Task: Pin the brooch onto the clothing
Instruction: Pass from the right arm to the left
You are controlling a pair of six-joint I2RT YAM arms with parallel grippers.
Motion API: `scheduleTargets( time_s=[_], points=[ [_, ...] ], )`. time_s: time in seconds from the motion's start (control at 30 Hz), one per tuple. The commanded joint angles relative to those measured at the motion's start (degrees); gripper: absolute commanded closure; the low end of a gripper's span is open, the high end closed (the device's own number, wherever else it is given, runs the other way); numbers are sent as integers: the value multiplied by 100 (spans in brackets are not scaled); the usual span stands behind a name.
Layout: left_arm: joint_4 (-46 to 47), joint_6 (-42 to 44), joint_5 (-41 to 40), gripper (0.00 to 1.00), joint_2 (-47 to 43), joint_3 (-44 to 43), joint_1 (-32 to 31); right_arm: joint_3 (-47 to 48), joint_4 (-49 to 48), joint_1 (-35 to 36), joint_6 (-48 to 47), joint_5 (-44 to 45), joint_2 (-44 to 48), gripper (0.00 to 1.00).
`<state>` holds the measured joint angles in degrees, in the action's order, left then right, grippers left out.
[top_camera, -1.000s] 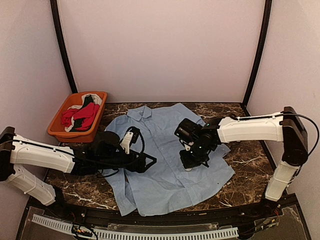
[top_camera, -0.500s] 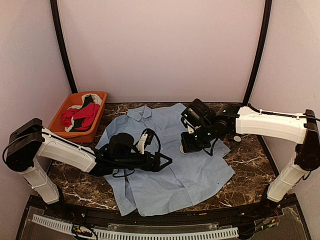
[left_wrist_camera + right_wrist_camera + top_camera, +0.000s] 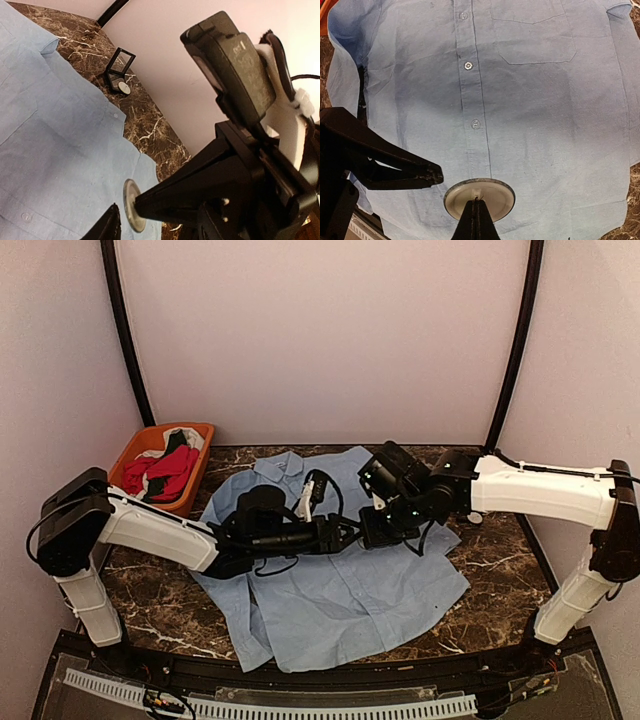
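Observation:
The light blue shirt (image 3: 340, 590) lies spread flat on the marble table, collar at the far side. It fills the right wrist view (image 3: 530, 125) and shows in the left wrist view (image 3: 50, 125). My right gripper (image 3: 372, 536) is shut on the brooch (image 3: 497, 197), a round disc with a cream back. It holds the brooch by a small tab, above the shirt beside the button placket. The brooch shows edge-on in the left wrist view (image 3: 131, 205). My left gripper (image 3: 350, 530) is half open, still closing, and holds nothing. Its tip (image 3: 435, 175) is just left of the brooch, not touching it.
An orange basket (image 3: 160, 475) with red, black and white garments stands at the far left. An open black display box (image 3: 119, 75) with a round item stands on the marble table (image 3: 500, 560), right of the shirt. Both arms cross over the shirt's middle.
My left arm has reached far to the right, up to the right gripper. My right gripper lifted the brooch off the shirt's middle, moved it back, then held nearly still.

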<state>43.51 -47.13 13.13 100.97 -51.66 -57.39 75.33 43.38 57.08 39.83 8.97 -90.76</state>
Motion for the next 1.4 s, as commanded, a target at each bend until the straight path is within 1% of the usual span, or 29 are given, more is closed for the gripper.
scheduleTargets(
  time_s=[0.0, 0.13, 0.4, 0.5, 0.57, 0.77, 0.87, 1.0, 1.17, 1.27, 1.3, 1.37],
  points=[
    [288, -249, 194, 51, 255, -179, 21, 13, -4, 87, 98, 168, 21, 100],
    [452, -424, 282, 59, 376, -178, 20, 9, 39, 90, 117, 224, 51, 100],
    [456, -468, 215, 61, 376, -80, 25, -27, 57, 91, 130, 282, 111, 100],
    [542, -507, 229, 70, 407, -81, 21, -23, 48, 90, 131, 269, 111, 100],
    [552, -528, 244, 74, 414, -75, 17, -34, 51, 93, 143, 293, 124, 100],
    [542, -600, 227, 77, 407, 15, 25, -36, 68, 88, 140, 332, 164, 100],
    [393, -593, 219, 70, 406, -1, 19, -15, 63, 91, 139, 335, 164, 100],
    [181, -537, 157, 68, 413, -50, 24, 7, 64, 93, 131, 316, 172, 100],
    [214, -558, 168, 73, 450, -65, 23, 9, 63, 91, 132, 315, 181, 100],
    [227, -546, 163, 74, 450, -64, 20, 17, 65, 91, 120, 294, 182, 100],
    [239, -537, 153, 78, 457, -64, 18, 24, 58, 90, 114, 282, 174, 100],
    [264, -534, 153, 80, 475, -68, 17, 38, 58, 86, 104, 265, 156, 100]
  ],
)
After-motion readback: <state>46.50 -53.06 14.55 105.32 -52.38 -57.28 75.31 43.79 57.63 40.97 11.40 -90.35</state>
